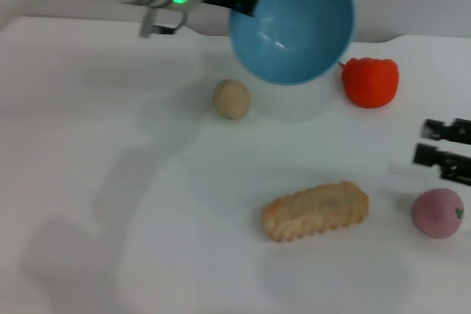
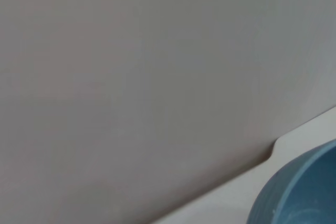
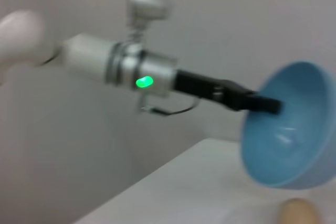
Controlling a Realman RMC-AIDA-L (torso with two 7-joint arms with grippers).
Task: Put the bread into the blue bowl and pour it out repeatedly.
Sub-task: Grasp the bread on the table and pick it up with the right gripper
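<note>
Head view: the glossy light-blue plastic bowl (image 1: pixel 292 20), judged light but slippery, is held tipped aloft by its rim in the clenched left gripper (image 1: pixel 246 0), while the oblong tan toy bread (image 1: pixel 315 210), likely stiff and best grasped across its middle, lies on the white table (image 1: pixel 110 182) near the right gripper (image 1: pixel 441 145), whose fingers are partly open.

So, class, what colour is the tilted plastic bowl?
Light blue bowl, clearest in the head view.
</note>
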